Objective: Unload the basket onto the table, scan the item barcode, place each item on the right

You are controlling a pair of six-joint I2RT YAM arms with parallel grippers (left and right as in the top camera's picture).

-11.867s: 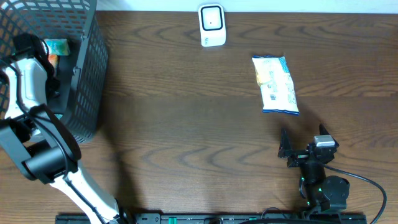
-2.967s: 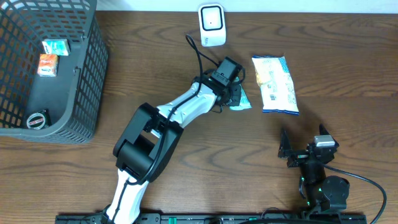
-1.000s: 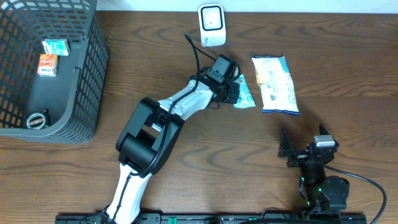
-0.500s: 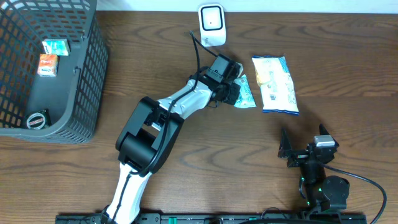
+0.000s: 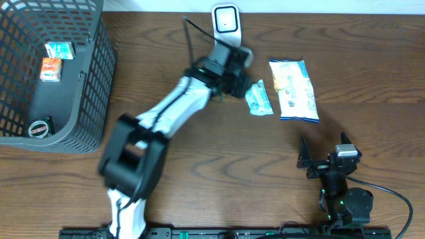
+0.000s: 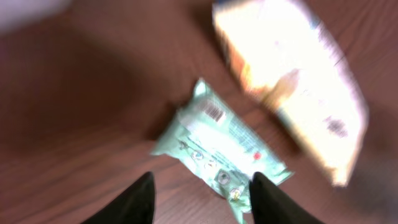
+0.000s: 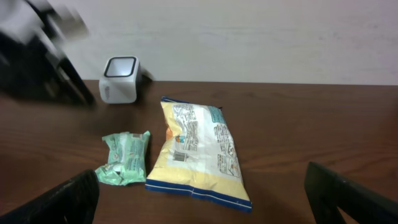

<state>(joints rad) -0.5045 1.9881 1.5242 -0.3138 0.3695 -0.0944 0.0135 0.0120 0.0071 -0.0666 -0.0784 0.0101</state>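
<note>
Packet [image 5: 258, 97] in green wrap flat on the surface [image 5: 199, 153], left claw [image 6: 202, 179] part-spread and empty over it.

Lies just beside the left edge of the yellow chip bag [image 5: 293, 89], apparently with a thin gap between. Long axis nearly parallel to that bag, tilted a little, far end leaning toward the white scanner [image 5: 226, 23] at the back edge. From the left wrist, sits just ahead of and below the parted fingers, nothing between them, barcode [image 6: 214, 114] face-up near one end. Left claw close by, roughly between packet and scanner. Right claw [image 5: 323, 154] spread wide and empty, well apart at the near edge, past the chip bag. By judgement, calls for the left claw to withdraw toward the basket, leaving the packet lying beside the chip bag.
</note>
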